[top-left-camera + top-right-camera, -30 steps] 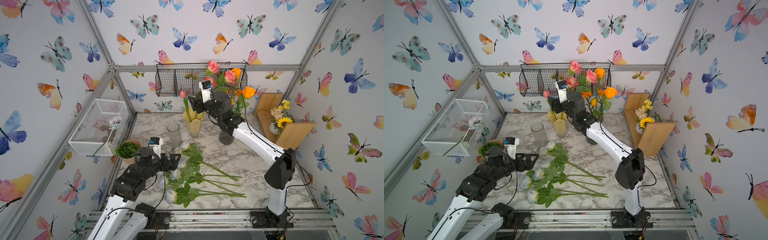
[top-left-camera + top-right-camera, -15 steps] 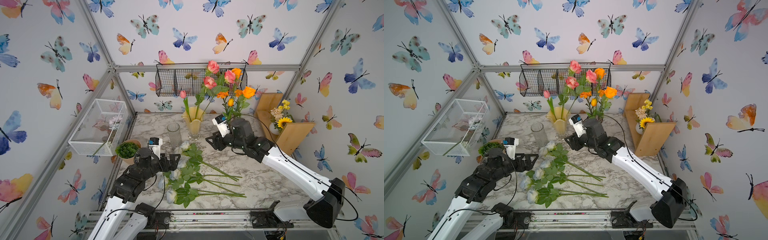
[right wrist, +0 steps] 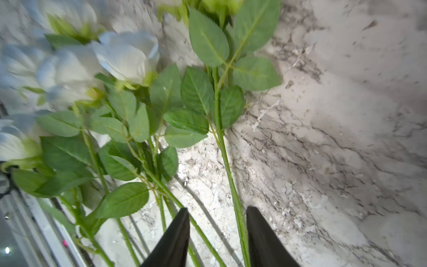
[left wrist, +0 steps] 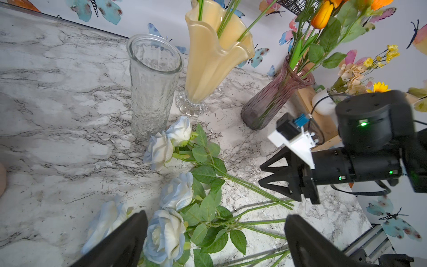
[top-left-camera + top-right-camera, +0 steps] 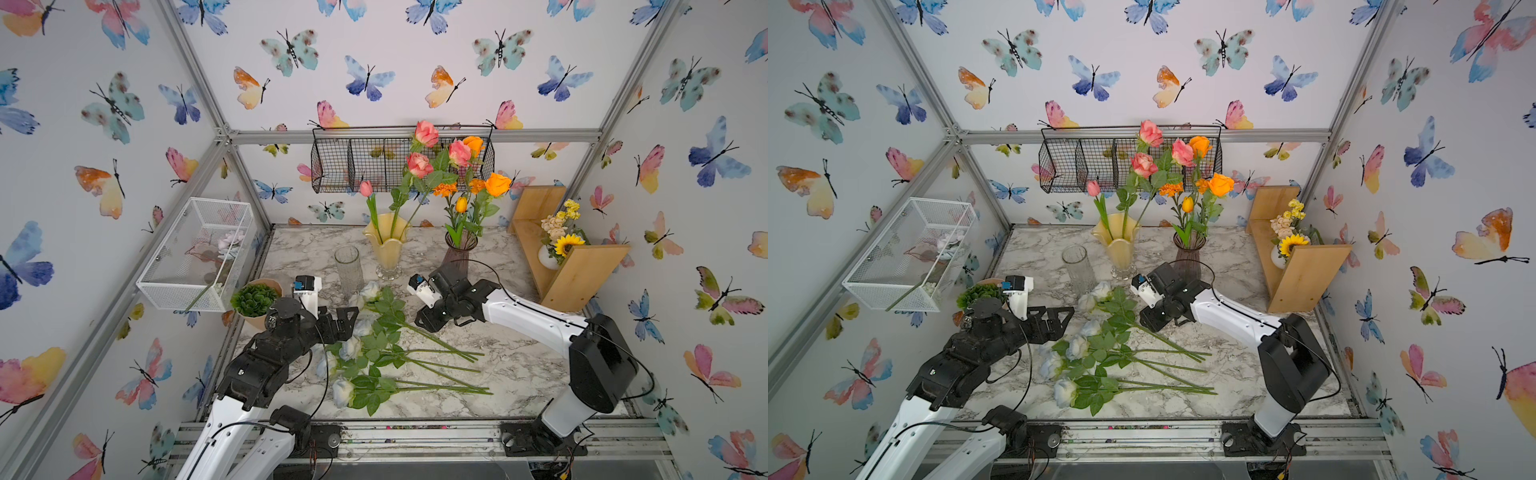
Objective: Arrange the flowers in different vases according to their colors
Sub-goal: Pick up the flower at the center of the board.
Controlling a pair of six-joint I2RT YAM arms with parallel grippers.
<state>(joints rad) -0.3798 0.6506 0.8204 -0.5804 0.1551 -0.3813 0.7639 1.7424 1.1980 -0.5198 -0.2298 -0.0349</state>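
- Top views, layout. Three vases stand along the far edge of the marble table (image 5: pixel 519 374): a clear vase (image 5: pixel 348 266) at about 11 o'clock, a yellow vase (image 5: pixel 388 249) at 12 and a purple vase (image 5: pixel 457 253) at 1.
- Top views, progress. The yellow vase holds the pink flowers (image 5: pixel 419 164) and the purple vase holds the orange flowers (image 5: pixel 497 184), so these two colours look sorted. The clear vase is empty. The white roses (image 5: pixel 351 347) lie flat in a loose bunch from the table's centre toward 7 o'clock, with blooms toward 9 and stems toward 4.
- Top views, arms. The left gripper (image 5: pixel 351 322) hovers at 9 o'clock of the bunch, beside the blooms. The right gripper (image 5: pixel 424 325) sits low at 2 o'clock of the bunch, over the farthest stems.
- Left wrist view. The left gripper's two fingers (image 4: pixel 124 240) are spread wide and hold nothing, and the white roses lie between and beyond them. The clear vase stands just past the nearest blooms, visibly empty. The right gripper points down at the stems.
- Right wrist view. The right gripper's fingers (image 3: pixel 175 240) stand a narrow gap apart. One green stem (image 3: pixel 227 166) runs into that gap, close against one finger, but it is not yet pinched. The blooms are blurred.
- Judged stage. About two thirds of the task is done. The step in hand appears to be the first pick of a white rose — every white rose has yet to go into the clear vase.
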